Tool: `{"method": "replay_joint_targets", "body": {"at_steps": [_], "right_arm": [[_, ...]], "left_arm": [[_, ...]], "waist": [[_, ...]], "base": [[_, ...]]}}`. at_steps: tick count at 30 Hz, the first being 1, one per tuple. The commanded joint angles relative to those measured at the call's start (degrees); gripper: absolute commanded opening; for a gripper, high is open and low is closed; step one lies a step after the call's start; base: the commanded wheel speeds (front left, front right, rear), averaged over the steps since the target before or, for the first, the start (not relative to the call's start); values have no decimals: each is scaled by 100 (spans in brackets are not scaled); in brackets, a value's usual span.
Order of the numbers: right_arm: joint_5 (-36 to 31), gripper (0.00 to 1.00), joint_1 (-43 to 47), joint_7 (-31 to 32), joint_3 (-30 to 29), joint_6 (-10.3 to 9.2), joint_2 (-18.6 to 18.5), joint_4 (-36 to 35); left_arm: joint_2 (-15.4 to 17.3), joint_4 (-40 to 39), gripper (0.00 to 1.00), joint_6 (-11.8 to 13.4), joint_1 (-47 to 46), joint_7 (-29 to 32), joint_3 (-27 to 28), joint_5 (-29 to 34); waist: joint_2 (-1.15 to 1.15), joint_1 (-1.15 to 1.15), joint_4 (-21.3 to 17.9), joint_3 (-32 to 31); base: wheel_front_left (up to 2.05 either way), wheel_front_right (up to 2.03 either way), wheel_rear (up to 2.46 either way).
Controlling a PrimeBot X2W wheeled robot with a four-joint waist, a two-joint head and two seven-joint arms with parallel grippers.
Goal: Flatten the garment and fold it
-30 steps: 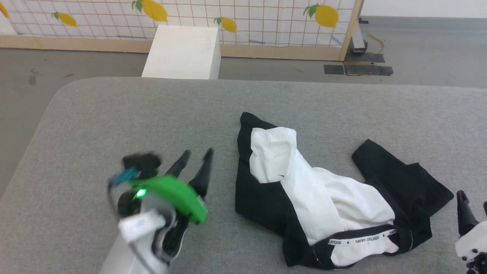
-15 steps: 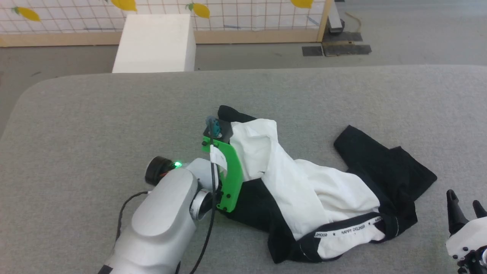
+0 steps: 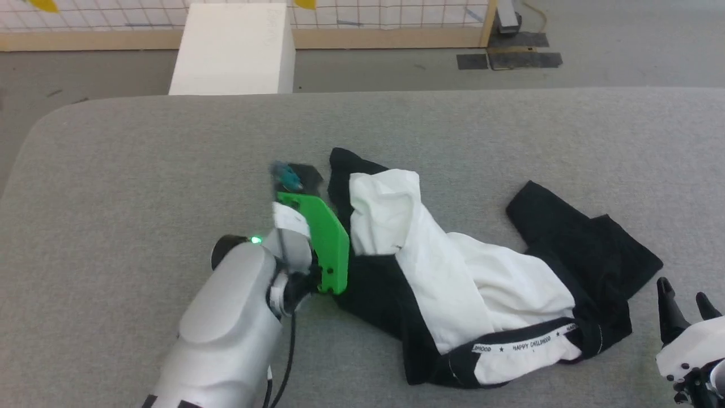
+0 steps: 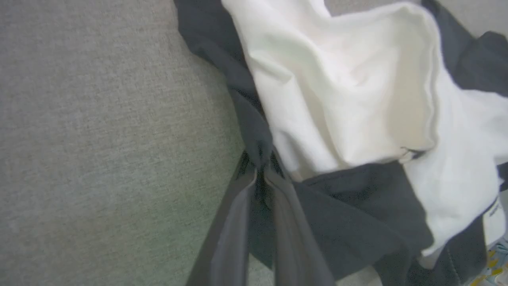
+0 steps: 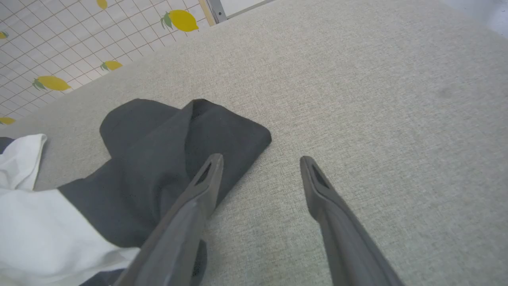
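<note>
Lying crumpled right of centre in the head view, the shirt (image 3: 453,277) rests on the grey counter (image 3: 141,158). At its left side the left claw (image 4: 260,167) is clamped on its black edge. At lower right the right claw (image 5: 260,161) stands apart.

- The garment (image 3: 453,283) is a soft black-and-white T-shirt lying crumpled in a loose heap on the grey fabric surface (image 3: 170,147).
- One black side edge is pinched between the pressed-together fingers of the left claw (image 4: 260,169).
- Just past that claw's tips, slightly to their right in the wrist view, the white body panel rises bunched and creased.
- A black sleeve lies doubled over, ahead and left of the right claw (image 5: 260,163). That claw's left finger overlaps it in the wrist view, but whether they touch is unclear.
- The white band with small black lettering runs along the near hem, between the claws and nearer the right one.
</note>
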Motion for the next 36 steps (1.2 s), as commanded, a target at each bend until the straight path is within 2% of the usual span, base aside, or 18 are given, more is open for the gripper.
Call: {"method": "replay_joint_targets", "body": {"at_steps": [1, 6, 8, 9, 13, 15, 19, 20, 21, 22, 24, 27, 30, 32, 36], "right_arm": [[-34, 100, -87, -44, 26, -8, -2, 9], [-59, 100, -40, -5, 89, -8, -2, 26], [-64, 100, -17, -3, 137, -8, -2, 45], [-57, 100, 34, -9, 167, -8, -2, 70], [-40, 100, 139, 9, 252, -8, -2, 103], [-28, 100, 174, 29, 308, -8, -2, 105], [-15, 100, 190, 67, 361, -8, -2, 75], [-18, 100, 189, 72, 364, -8, -2, 68], [-22, 100, 184, 81, 384, -8, -2, 64], [-32, 100, 182, 94, 405, -8, -2, 60], [-33, 100, 176, 103, 419, -8, -2, 58], [-23, 100, 160, 116, 485, -8, -2, 61], [-13, 100, 136, 111, 539, -8, -2, 70], [6, 100, 128, 105, 599, -8, -2, 76], [-9, 100, 52, 112, 797, -8, -2, -3]], "left_arm": [[-24, -58, 0, 88, -55, -289, 236, -199], [28, -307, 0, 348, -126, -1281, 1208, -693], [197, -434, 0, 493, -21, -1670, 1601, -784], [323, -626, 0, 682, 273, -2041, 2037, -926], [530, -824, 0, 1135, 1133, -2361, 2727, -1142], [521, -842, 0, 1311, 1593, -2397, 2993, -1295], [395, -813, 0, 1461, 2191, -2433, 3301, -1551], [338, -820, 28, 1452, 2242, -2452, 3348, -1622], [336, -815, 91, 1435, 2304, -2459, 3323, -1604], [321, -837, 100, 1399, 2325, -2492, 3326, -1618], [298, -969, 100, 1236, 2300, -2697, 3375, -1655], [367, -1369, 100, 751, 2260, -3240, 3348, -1543], [552, -1742, 100, 363, 2371, -3920, 3173, -1077], [679, -1942, 100, 203, 2528, -4417, 2953, -586], [771, -2147, 100, 103, 2836, -5156, 2609, 243]], "waist": [[0, 0, 143, -73], [0, 0, 387, -227], [0, 0, 462, -319], [0, 0, 564, -400], [0, 0, 704, -491], [0, 0, 763, -494], [0, 0, 869, -436], [0, 0, 886, -428], [0, 0, 898, -422], [0, 0, 908, -418], [0, 0, 933, -425], [0, 0, 922, -452], [0, 0, 888, -465], [0, 0, 866, -472], [0, 0, 822, -426]], "base": [[0, 0, 0], [0, 0, 0], [0, 0, 0], [0, 0, 0], [0, 0, 0], [0, 0, 0], [0, 0, 0], [0, 0, 0], [0, 0, 0], [0, 0, 0], [0, 0, 0], [0, 0, 0], [0, 0, 0], [0, 0, 0], [0, 0, 0]]}}
